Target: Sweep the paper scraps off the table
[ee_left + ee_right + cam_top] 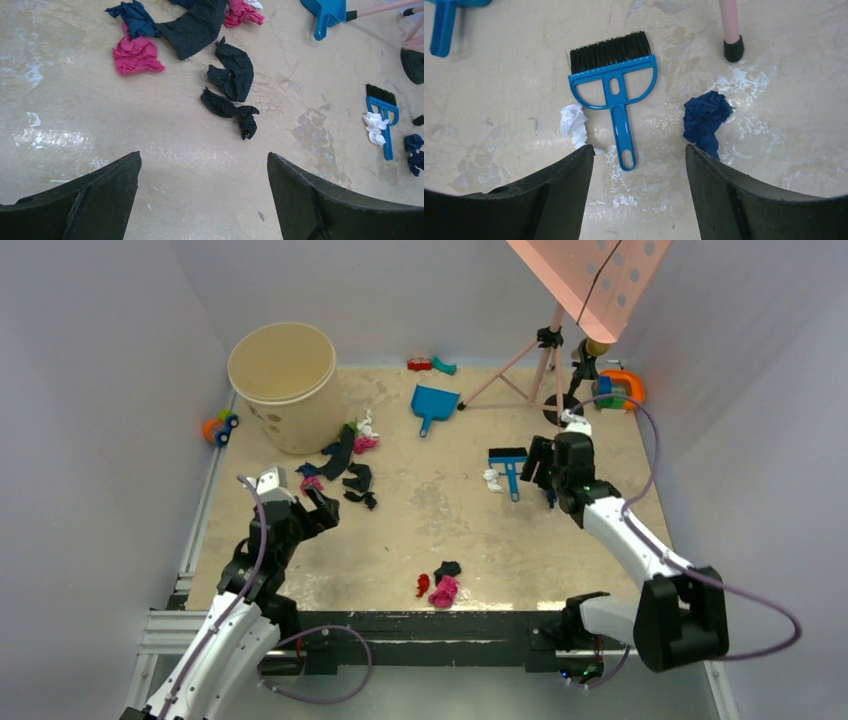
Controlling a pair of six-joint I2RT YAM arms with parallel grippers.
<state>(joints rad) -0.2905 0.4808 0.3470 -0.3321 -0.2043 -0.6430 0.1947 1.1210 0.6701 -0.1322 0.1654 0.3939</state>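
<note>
The navy scrap [705,119] beside the brush [614,90] shows clearly only from the right wrist; the dustpan [444,25] is cut off there. Left hand [204,160] and right hand [639,150] both have fingers spread, empty. Most paper scraps [345,465] lie on the counter [560,540] near its far-left corner, by the bucket [285,380].

Top camera looks down from behind the arms [610,520]. Wrist cameras skim the mottled beige table [150,150], apparently sharing the blue bristled plastic brush [616,85].

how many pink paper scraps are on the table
3: one pink scrap by the bucket, one at that pile's near left end, one beside the red scrap up front. The bucket may hide more.
</note>
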